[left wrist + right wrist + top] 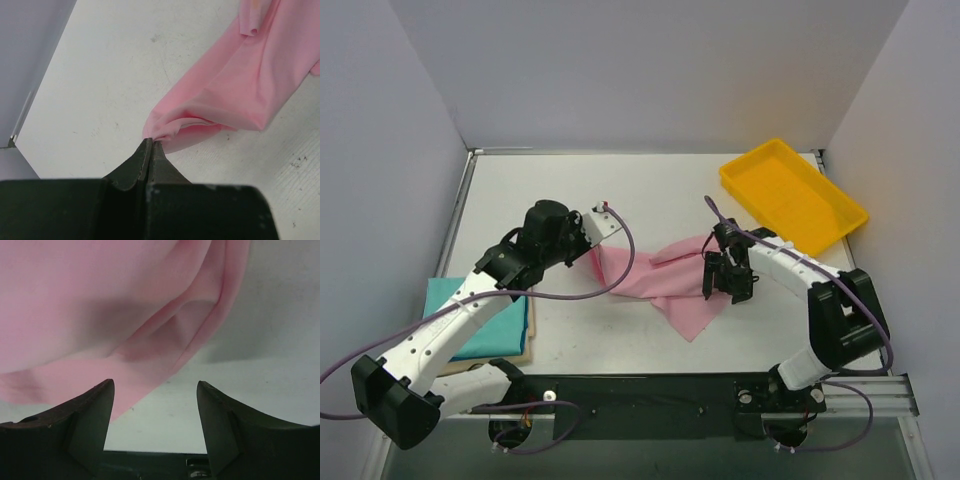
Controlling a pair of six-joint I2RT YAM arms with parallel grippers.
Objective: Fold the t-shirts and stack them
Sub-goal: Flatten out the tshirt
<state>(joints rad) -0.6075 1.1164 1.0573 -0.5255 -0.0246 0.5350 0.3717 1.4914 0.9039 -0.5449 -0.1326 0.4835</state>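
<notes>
On the counter (550,190), my left pincer (151,144) pinches the pink t-shirt (665,285), right pincer (155,387) spread over it; spreading it flat, I reckon, next needs a corner grip

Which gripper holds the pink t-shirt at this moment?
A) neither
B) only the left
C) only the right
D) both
B: the left gripper is shut on an edge of the pink t-shirt, while the right gripper stands open, gripping nothing.
</notes>
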